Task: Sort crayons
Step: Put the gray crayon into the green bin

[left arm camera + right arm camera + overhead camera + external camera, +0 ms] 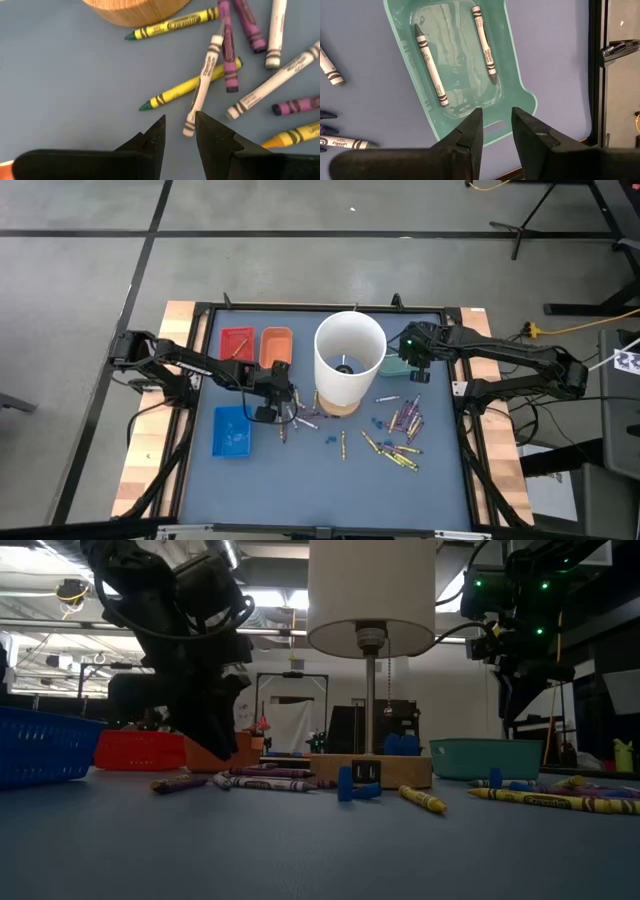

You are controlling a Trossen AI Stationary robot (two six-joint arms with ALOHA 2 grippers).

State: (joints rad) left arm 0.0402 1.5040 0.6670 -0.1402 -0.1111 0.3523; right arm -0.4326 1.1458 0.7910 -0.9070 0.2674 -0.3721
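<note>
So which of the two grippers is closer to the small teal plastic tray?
The right gripper: it hangs just above the small teal plastic tray, jaws apart and empty. The left gripper is across the table, beyond the tall white cylinder, over scattered crayons.

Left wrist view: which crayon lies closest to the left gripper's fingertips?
The grey-tipped white crayon, whose lower end sits just between the open left gripper. It lies across a yellow crayon; the other crayons are farther off.

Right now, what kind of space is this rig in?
Probably a robotics lab or workshop: bare concrete floor with taped lines, a black-framed table, stand legs and cables beside it, shelving and ceiling strip lights behind.
</note>
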